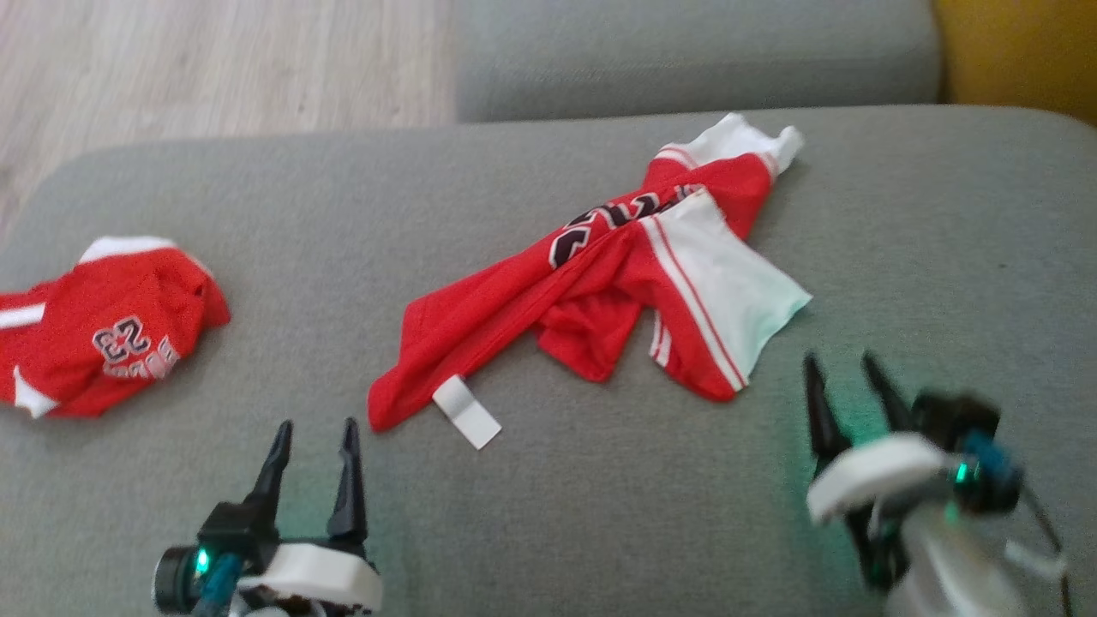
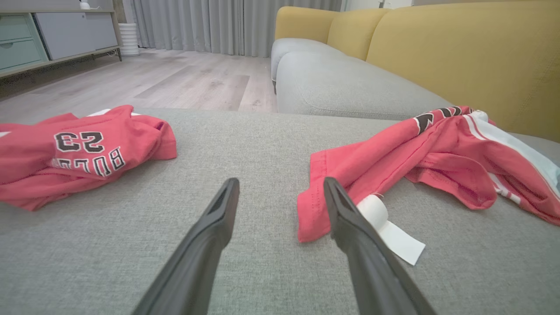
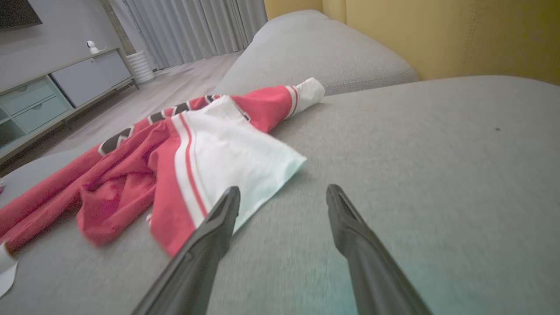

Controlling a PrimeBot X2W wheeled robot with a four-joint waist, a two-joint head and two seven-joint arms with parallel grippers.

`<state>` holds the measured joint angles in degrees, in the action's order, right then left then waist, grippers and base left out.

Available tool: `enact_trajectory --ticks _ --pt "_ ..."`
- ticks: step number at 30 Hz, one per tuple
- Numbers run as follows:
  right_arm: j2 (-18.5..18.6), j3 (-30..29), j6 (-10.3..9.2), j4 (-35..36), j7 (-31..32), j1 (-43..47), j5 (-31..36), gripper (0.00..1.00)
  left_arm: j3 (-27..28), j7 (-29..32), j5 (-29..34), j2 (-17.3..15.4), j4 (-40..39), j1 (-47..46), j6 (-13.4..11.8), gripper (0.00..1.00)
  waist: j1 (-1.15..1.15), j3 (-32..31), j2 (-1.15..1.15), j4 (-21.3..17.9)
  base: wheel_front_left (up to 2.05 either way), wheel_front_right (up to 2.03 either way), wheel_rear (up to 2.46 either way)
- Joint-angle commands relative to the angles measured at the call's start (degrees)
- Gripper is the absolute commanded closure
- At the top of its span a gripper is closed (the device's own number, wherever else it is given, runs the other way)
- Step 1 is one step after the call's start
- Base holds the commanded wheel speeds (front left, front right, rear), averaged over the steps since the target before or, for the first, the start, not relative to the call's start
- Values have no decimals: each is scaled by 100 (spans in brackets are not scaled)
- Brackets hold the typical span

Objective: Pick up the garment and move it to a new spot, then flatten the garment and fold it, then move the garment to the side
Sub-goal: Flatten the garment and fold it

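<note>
My left gripper (image 1: 316, 423) and right gripper (image 1: 840, 358) sit with jaws wide and empty at either end of the crumpled garment (image 1: 600, 291) on the grey cushion (image 1: 600, 523), placed, I judge, to flatten it.

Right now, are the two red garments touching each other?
Apart. Head view shows bare grey cushion between the numbered garment and the striped garment.

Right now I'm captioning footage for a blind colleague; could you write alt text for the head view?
A crumpled red-and-white jersey lies across a grey fabric cushion. A second red jersey numbered 23 sits at left. The left gripper and right gripper hover nearby, jaws open.
</note>
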<state>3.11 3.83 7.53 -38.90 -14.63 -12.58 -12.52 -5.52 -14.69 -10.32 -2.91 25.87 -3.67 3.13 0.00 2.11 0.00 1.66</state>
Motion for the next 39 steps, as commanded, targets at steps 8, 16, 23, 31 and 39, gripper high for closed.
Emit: enact_trajectory --ticks 8,16,23,31,39 --pt "235 -178 -4 -1033 -37 -1576 -130 0 -445 -30 -124 1 -294 -560 39 0 0 587 0 476 0 0 0" --pt "335 -284 -4 -1934 -37 -2119 -171 0 -822 -31 -333 2 -363 -699 -86 0 0 898 0 704 0 0 0" --pt "349 -250 -4 -2449 -36 -2267 -268 57 -919 -31 -329 2 -379 -757 -131 0 0 1012 0 764 0 0 0" --pt "716 -397 -4 -1429 -37 -2314 -49 100 -985 -31 -383 2 -367 -790 -161 0 0 974 0 816 0 0 0" --pt "1447 -404 -4 157 -37 -2793 531 100 -1170 -31 -452 2 -290 -722 -140 0 0 663 0 984 0 0 0"
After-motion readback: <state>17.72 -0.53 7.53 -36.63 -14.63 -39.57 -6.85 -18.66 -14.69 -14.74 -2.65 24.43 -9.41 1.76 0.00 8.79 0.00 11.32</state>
